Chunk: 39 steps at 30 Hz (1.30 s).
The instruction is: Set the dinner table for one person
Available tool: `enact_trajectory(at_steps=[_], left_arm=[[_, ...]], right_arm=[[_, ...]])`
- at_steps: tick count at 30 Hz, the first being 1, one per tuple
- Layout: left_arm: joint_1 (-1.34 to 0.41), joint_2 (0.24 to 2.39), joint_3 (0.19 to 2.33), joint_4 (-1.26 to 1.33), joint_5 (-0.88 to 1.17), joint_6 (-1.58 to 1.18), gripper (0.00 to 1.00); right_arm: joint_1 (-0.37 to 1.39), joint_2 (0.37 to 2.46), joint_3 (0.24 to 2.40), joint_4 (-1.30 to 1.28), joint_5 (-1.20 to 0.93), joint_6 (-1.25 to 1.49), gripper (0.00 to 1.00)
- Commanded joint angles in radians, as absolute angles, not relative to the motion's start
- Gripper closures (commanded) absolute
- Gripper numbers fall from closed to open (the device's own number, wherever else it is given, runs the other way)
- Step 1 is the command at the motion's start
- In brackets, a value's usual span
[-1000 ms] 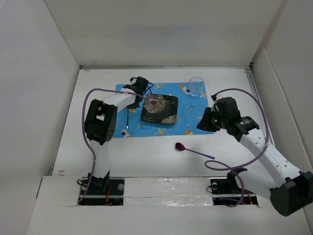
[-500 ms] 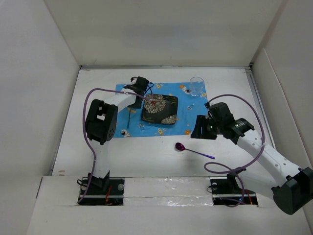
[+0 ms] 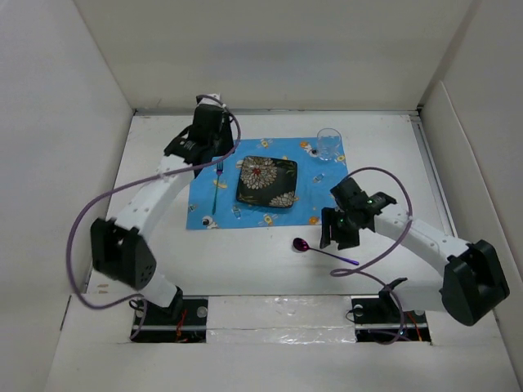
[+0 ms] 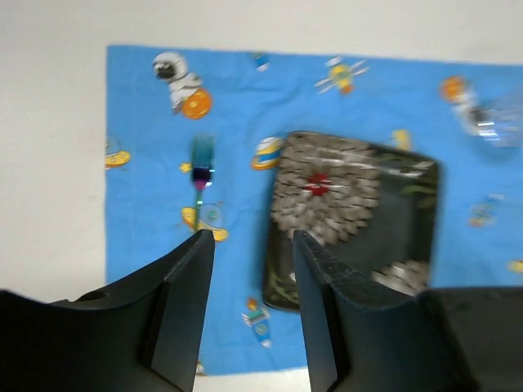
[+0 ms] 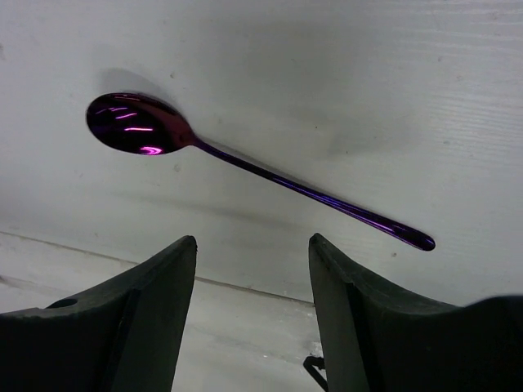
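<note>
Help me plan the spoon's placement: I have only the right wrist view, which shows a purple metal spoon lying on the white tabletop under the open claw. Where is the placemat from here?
Observer: The blue space-print cloth placemat lies beyond the purple metal spoon, farther from the arm bases and towards the robot's left. The spoon is off the placemat.
Operator: Is there room on its right side?
Observer: Between the black square floral plate and the mat's right edge, the cloth looks bare.
Operator: Is any other cutlery set?
Observer: A slim iridescent fork already lies on the mat, left of the plate.
</note>
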<state>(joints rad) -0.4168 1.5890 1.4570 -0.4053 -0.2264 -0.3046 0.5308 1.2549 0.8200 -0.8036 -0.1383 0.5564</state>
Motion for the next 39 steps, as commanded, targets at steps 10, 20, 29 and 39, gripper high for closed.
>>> enact_trajectory(at_steps=[10, 20, 29, 39], left_arm=[[-0.411, 1.252, 1.292, -0.331, -0.034, -0.356, 0.6], [-0.411, 1.203, 1.302, -0.373, -0.123, -0.284, 0.6], [-0.411, 1.195, 1.302, -0.393, -0.11, -0.275, 0.62], [-0.411, 1.163, 1.26, -0.417, -0.107, -0.287, 0.62]], right_arm=[[0.713, 1.581, 1.054, -0.967, 0.225, 0.523, 0.37], [0.765, 1.701, 1.017, -0.77, 0.115, 0.433, 0.36], [0.831, 1.724, 0.954, -0.62, 0.009, 0.507, 0.63], [0.957, 1.669, 0.887, -0.572, -0.009, 0.609, 1.0]])
